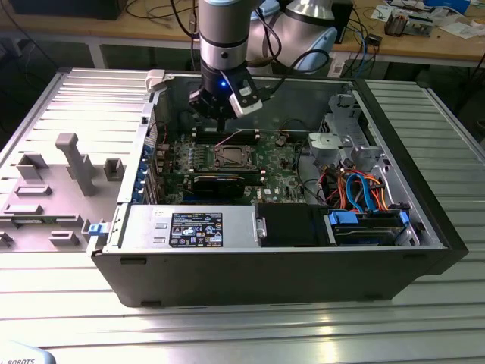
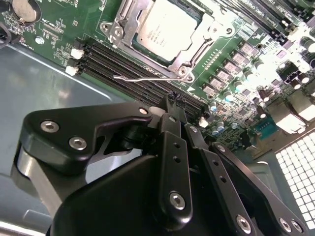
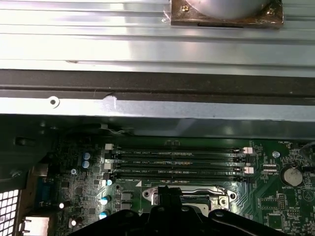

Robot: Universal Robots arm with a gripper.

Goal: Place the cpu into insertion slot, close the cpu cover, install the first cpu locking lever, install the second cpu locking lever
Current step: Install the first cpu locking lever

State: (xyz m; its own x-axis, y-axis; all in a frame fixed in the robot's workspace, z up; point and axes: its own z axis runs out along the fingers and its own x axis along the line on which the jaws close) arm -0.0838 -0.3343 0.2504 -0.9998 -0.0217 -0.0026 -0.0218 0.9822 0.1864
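In the second wrist view the black metal gripper [image 2: 170, 110] lies nearest the camera. Its 2 fingers [image 2: 172, 147] are pressed together at the tips with nothing between them, and the tips hang above the 4 narrow black memory slots [image 2: 142, 73], just beside the socket.

The small flat square cpu with a dull silver-grey metal top [image 2: 165, 27] sits in the square insertion slot with a silver metal rim [image 2: 199, 42], ringed by the green circuit board [image 2: 54, 37]. The thin silver metal cpu cover with a square window [image 2: 129, 30] lies flat around the chip, framing its top. A thin silver wire locking lever [image 2: 147, 77] stands up from the socket's corner and juts out over the memory slots – it is not latched.

In the first wrist view the gripper [image 3: 170, 199] covers part of the insertion slot [image 3: 221, 199], with the memory slots [image 3: 177, 162] beyond it and the grey steel wall of the case [image 3: 157, 105] further off.

In the exterior view the arm reaches down into the open black desktop computer case [image 1: 273, 273], which lies on a ribbed grey metal table [image 1: 250, 326]. The gripper [image 1: 218, 115] hovers over the far edge of the board, and the cpu [image 1: 230, 157] sits near the board's centre – just in front of the gripper. A grey plastic fixture tray [image 1: 53, 182] rests on the table at the exterior view's left.
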